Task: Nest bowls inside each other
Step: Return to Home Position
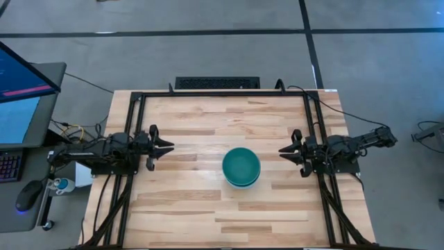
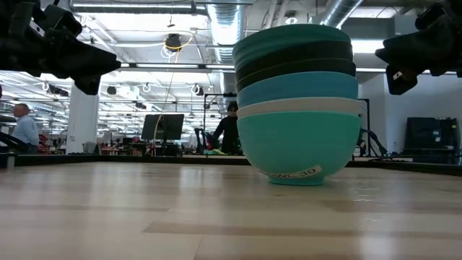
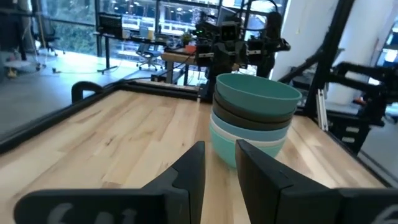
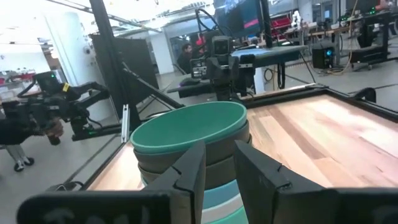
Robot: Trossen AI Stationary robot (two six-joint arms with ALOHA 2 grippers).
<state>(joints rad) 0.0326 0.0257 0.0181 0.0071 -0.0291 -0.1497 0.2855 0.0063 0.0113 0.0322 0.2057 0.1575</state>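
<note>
High view: even, diffuse overhead light. Tabletop (image 1: 208, 125) bright. Soft, thin shadow hugs base of bowl stack (image 1: 241, 167). Monitor (image 1: 17, 83) glows beyond left edge.

Low view: ceiling strip lights (image 2: 155, 66) blown out in room behind. Pale sheen on tabletop. Each rim in stack shades band beneath it.

Left wrist view: bright windows (image 3: 124, 18) backlight scene. Fingers (image 3: 186, 174) of left gripper (image 3: 219, 149) near-black.

Right wrist view: glare washes out white column (image 4: 62, 43). Fingers (image 4: 186, 174) of right gripper (image 4: 217, 149) dark, featureless.
</note>
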